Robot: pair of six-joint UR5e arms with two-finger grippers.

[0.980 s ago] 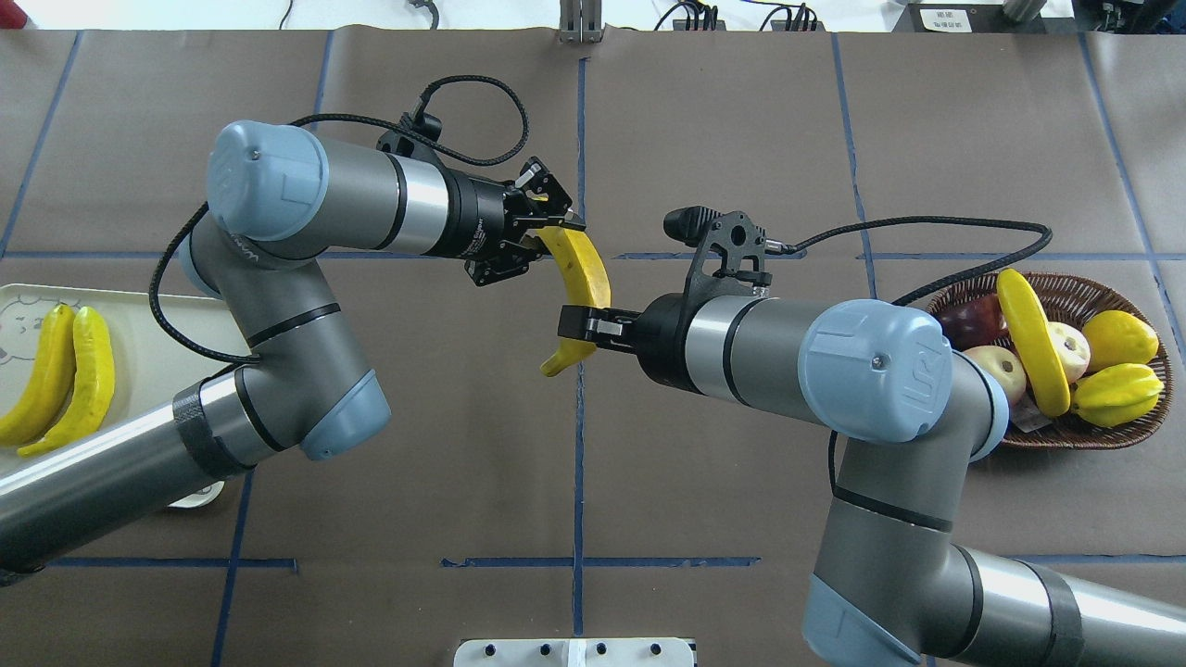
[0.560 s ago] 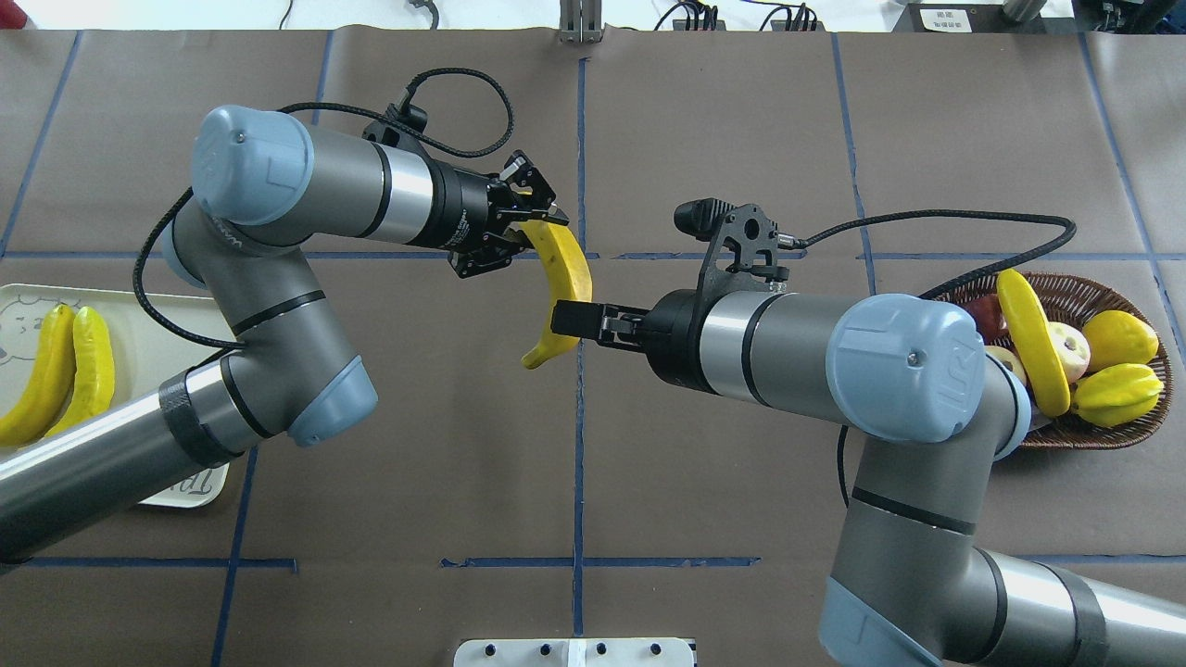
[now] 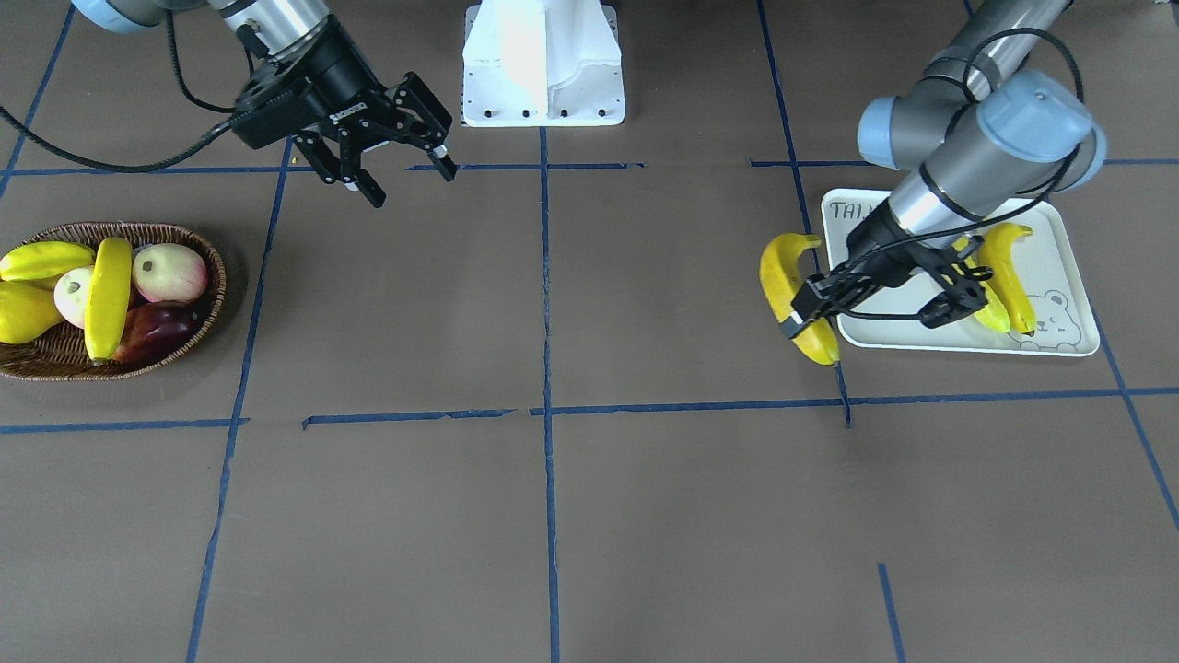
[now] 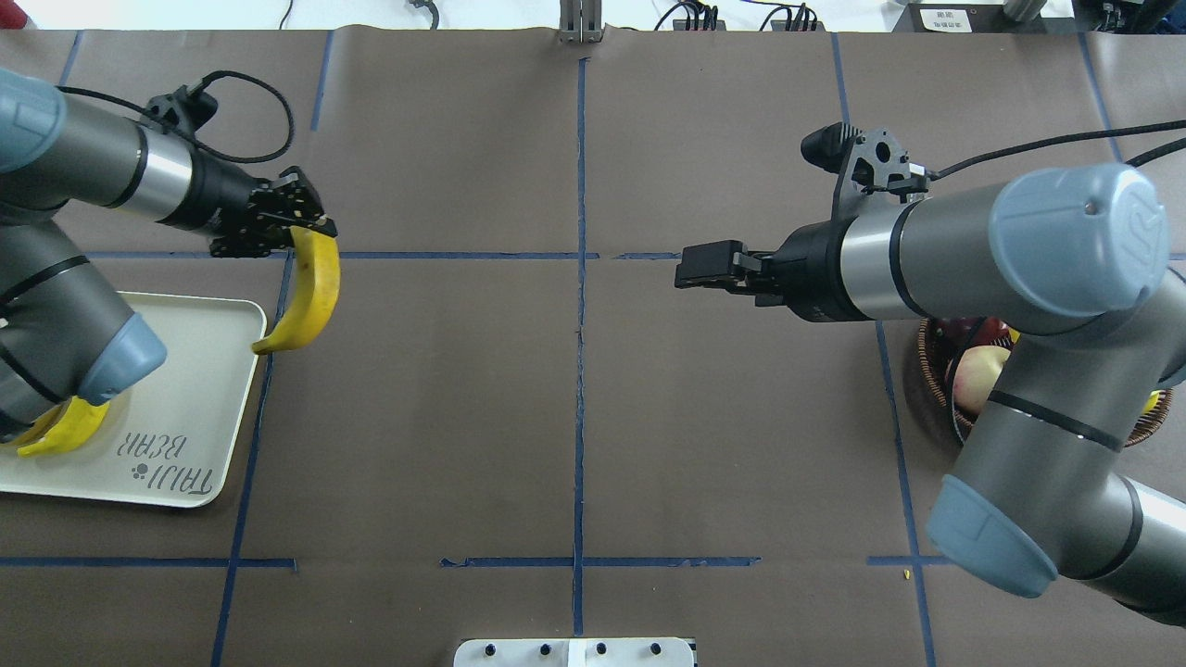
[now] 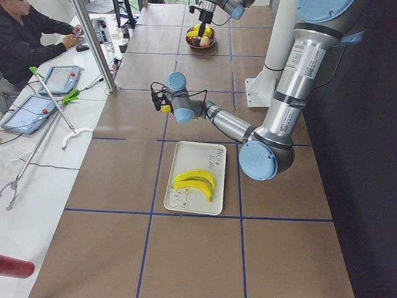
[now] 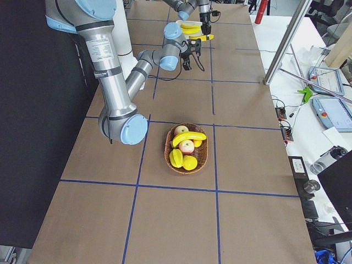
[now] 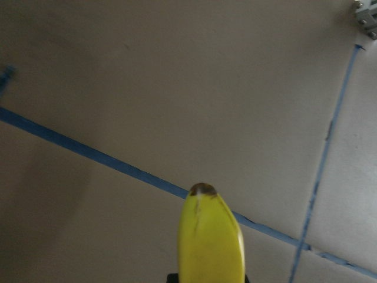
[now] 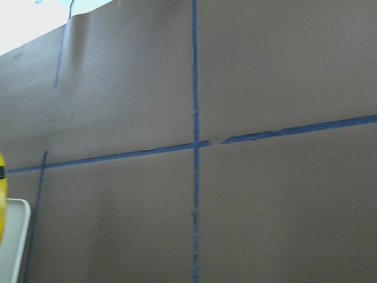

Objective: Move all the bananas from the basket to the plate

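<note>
Your left pincer (image 4: 298,225) clamps one banana (image 4: 310,296) by its end, hanging just beside the plate (image 4: 185,389). Two bananas (image 3: 1004,267) lie on the plate, a fourth banana (image 3: 108,299) in the basket (image 3: 55,364). Your right pincer (image 3: 414,184) gapes wide over the desk (image 3: 645,506).

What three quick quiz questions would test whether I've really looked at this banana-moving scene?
1. True or false: the right gripper is holding a banana.
2. How many bananas lie on the white tray? A one, B two, C four.
3. Fill in: the left gripper grips the held banana beside the tray, and the number of bananas in the wicker basket is ____.

Key
1. False: it is open and empty.
2. B.
3. One: the basket banana lies across the other fruit.
</note>
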